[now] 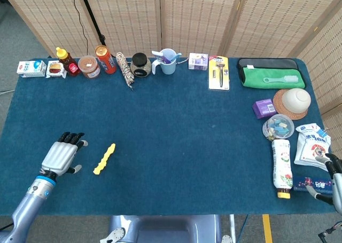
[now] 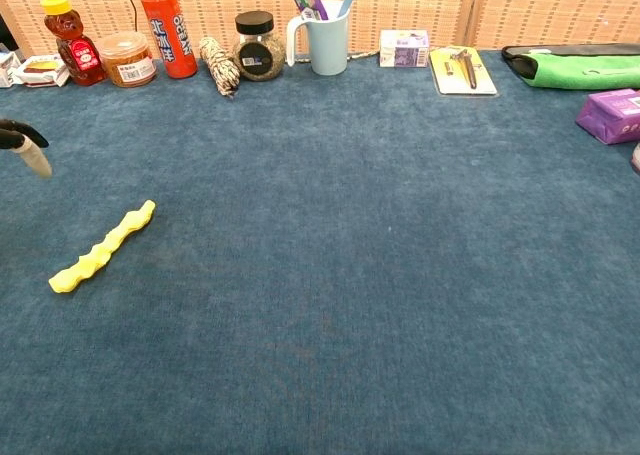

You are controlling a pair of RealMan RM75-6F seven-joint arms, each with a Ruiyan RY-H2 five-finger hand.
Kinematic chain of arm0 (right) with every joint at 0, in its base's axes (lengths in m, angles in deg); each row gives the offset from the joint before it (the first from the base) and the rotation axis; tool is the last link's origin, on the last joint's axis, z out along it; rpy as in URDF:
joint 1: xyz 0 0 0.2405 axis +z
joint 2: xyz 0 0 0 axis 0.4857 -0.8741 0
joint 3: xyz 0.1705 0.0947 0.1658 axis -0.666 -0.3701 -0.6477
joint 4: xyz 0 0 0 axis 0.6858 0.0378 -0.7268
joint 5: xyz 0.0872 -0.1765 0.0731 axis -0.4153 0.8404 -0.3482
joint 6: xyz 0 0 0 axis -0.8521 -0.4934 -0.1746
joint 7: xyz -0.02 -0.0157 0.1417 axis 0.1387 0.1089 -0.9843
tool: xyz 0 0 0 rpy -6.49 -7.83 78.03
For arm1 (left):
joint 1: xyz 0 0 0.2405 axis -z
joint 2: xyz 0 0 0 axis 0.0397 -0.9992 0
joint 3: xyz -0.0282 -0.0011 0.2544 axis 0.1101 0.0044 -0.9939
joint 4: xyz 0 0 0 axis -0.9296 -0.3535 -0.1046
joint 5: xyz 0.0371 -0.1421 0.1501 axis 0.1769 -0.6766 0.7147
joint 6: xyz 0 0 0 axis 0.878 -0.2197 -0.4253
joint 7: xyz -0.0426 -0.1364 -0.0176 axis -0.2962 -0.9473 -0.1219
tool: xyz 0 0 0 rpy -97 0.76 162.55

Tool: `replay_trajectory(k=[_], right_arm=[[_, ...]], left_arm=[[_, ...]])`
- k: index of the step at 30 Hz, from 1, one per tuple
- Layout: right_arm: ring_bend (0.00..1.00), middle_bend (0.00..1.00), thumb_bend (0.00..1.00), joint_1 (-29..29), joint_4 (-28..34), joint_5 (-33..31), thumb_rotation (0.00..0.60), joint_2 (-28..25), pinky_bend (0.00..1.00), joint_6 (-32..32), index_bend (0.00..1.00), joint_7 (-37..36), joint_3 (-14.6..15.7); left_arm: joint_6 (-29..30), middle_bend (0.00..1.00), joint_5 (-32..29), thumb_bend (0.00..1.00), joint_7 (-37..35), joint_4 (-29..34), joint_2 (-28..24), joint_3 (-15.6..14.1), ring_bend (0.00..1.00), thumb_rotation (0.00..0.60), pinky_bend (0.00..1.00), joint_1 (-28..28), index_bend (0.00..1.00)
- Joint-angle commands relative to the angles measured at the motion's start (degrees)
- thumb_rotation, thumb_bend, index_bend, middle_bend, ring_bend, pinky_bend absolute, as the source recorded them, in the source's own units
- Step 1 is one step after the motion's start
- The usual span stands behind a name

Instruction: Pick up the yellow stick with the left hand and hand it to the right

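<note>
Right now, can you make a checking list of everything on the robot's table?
Surface: blue cloth table, flat.
Job's things: yellow stick lying free on the cloth, untouched.
Clutter: back row has honey bottle, red can, blue mug; green towel and white bottle lying down on the right.
Robot hands: left robot hand open, beside the stick, not touching; right robot hand at the table's right edge, fingers apart, holding nothing.
Cables: one black cable down the screen.
Surroundings: woven screens behind the table.

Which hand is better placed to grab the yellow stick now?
Left. The left hand is open just beside the yellow stick; the right hand sits at the far table edge, by the packets.
</note>
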Motion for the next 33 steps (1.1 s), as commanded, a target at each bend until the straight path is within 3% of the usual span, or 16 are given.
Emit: replay_trajectory(k=[1,6,21,33], right_arm=[[0.24,0.2,0.16,-0.1,-0.27,0.06,0.6,0.02,0.24,0.01,0.27,-0.33,0.09],[0.24,0.2,0.16,-0.61,-0.83,0.03,0.6,0.04,0.24,0.42,0.27,-1.19,0.25],[0.24,0.2,0.16,-1.65,-2.57,-0.49,0.6,-0.25,0.24,0.9,0.27,-3.84,0.27],[0.24,0.2,0.16,-2.37,-3.19,-0.76,0.6,-0.24,0.24,1.35,0.27,-4.65,0.3]], left_arm=[[2.26,0.09,-2.75,0.2,4.3,0.85,3.0,-0.47,0.08,0.534,0.08,-0.15,0.11],[2.86,0.02,-5.42,0.13,7.17,1.73,5.61,-0.34,0.02,0.493,0.08,0.56,0.0],[4.88,0.0,-11.76,0.11,16.97,1.94,13.19,0.31,0.0,0.486,0.08,4.45,0.0],[6.64,0.0,-12.27,0.11,20.82,0.02,16.47,-1.14,0.0,0.486,0.05,5.88,0.0]])
